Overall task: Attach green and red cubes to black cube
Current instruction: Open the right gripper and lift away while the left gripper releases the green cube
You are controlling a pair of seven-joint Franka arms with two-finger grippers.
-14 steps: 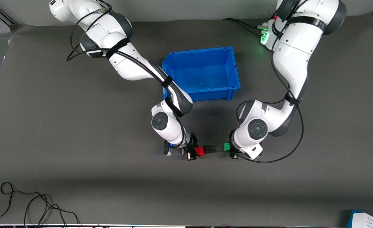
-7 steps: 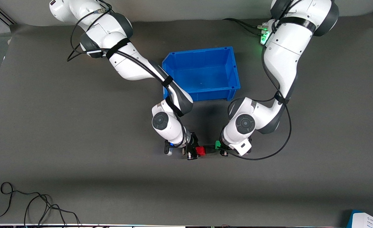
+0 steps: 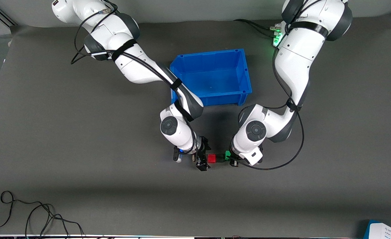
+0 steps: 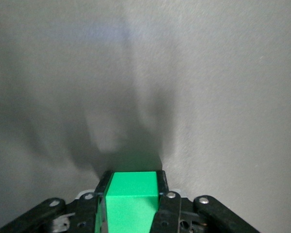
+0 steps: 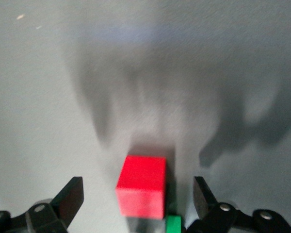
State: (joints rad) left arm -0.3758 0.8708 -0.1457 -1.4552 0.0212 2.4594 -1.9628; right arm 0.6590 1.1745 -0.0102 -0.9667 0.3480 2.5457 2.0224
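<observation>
In the front view the red cube (image 3: pixel 211 158), the black cube (image 3: pixel 219 156) and the green cube (image 3: pixel 227 154) stand in one row, touching, low over the grey mat nearer the camera than the blue bin. My left gripper (image 3: pixel 231 157) is shut on the green cube (image 4: pixel 133 199), its fingers (image 4: pixel 166 187) pressed on two sides. My right gripper (image 3: pixel 204 155) is open around the red cube (image 5: pixel 141 187), with its fingers (image 5: pixel 70 194) apart from it. The green cube (image 5: pixel 173 225) also shows past the red one in the right wrist view. The black cube is mostly hidden there.
The blue bin (image 3: pixel 245 74) stands empty on the mat, farther from the camera than the cubes. A loose black cable (image 3: pixel 32 212) lies near the front edge at the right arm's end. A blue and white item (image 3: pixel 386 230) sits at the front corner at the left arm's end.
My left gripper carried the green cube toward the right arm's end until it met the black cube. My right gripper opened and let go of the red cube.
</observation>
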